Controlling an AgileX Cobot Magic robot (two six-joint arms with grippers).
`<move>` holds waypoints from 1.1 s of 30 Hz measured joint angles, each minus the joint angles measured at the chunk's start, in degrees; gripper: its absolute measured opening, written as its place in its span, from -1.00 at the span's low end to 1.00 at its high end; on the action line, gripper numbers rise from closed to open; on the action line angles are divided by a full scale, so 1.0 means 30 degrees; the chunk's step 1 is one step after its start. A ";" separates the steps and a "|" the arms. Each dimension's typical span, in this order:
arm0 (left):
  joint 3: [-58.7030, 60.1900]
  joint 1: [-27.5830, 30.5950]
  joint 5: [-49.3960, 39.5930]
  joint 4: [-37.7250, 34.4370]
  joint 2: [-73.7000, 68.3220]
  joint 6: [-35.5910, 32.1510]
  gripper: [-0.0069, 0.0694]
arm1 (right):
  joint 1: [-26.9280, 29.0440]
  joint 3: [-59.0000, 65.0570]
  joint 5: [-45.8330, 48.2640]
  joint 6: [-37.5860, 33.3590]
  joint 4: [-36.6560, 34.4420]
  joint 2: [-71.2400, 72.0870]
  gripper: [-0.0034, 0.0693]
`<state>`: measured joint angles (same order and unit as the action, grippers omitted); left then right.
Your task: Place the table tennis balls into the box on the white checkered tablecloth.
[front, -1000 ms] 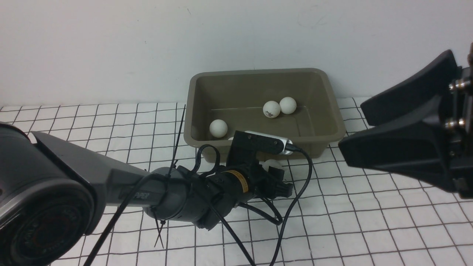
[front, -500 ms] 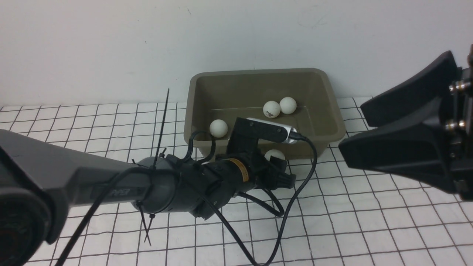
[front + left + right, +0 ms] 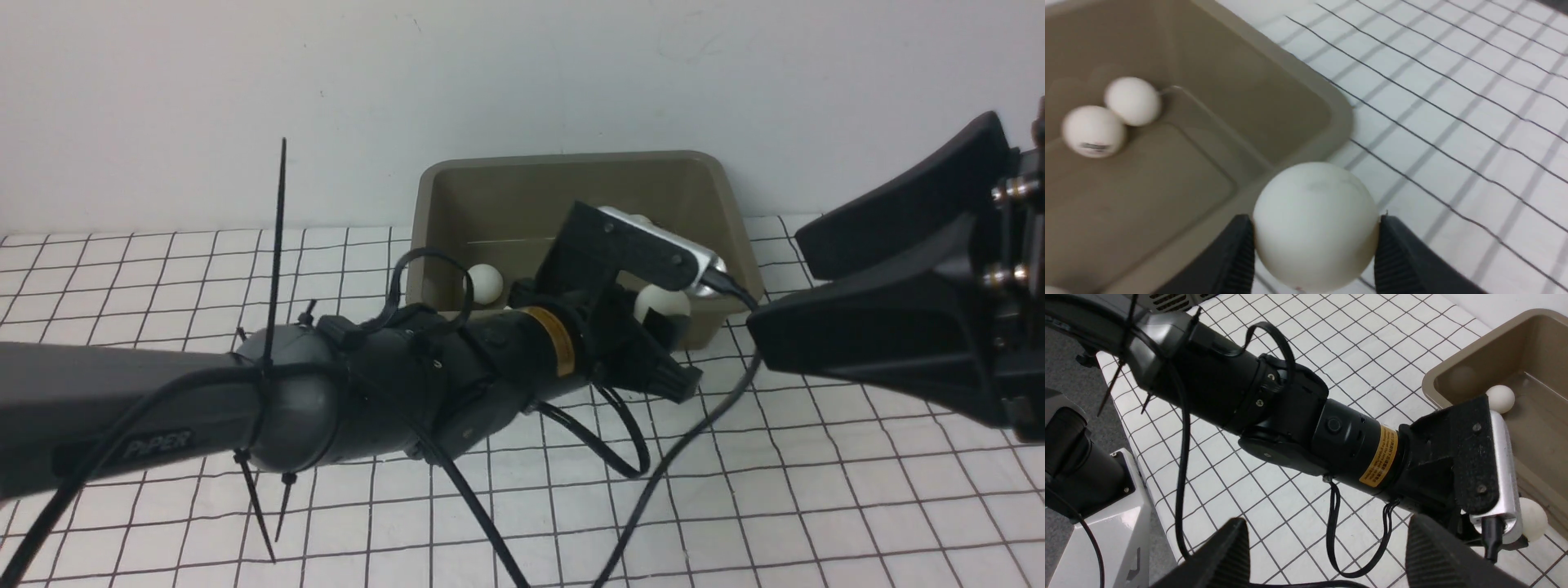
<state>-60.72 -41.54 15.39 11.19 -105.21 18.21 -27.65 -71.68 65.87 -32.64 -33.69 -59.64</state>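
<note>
Left gripper (image 3: 1315,249) holds a table tennis ball (image 3: 1315,224) above the box's (image 3: 571,157) near rim

The box sits in the upper centre of the front view, its back edge by the wall, on the white checkered tablecloth (image 3: 816,490); the held ball hangs over the rim's corner, partly above cloth. Bare cloth fills the lower right of the frame, crossed by a black cable (image 3: 678,457). Inside the box lie two touching balls (image 3: 1133,101) and another ball (image 3: 487,283) near its left wall. The right gripper (image 3: 775,282) stands spread wide at the right edge, holding nothing
</note>
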 joint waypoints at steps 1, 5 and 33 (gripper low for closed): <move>0.0000 0.0542 0.0318 -0.0019 -0.0092 -0.0008 0.06 | 0.0000 0.0000 0.0015 0.0000 0.0000 0.0000 0.36; 0.0000 0.2897 0.1499 -0.0128 -0.0929 -0.0008 0.06 | 0.0000 0.0000 0.0040 0.0000 -0.0015 0.0000 0.36; -0.1095 0.7350 0.0968 2.0580 0.2439 1.3773 0.47 | 0.0000 0.0000 -0.0593 0.0001 0.2151 0.0494 0.36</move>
<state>-64.01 -19.49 18.29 72.93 -97.89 59.53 -27.65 -71.68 64.09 -32.64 -27.24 -58.15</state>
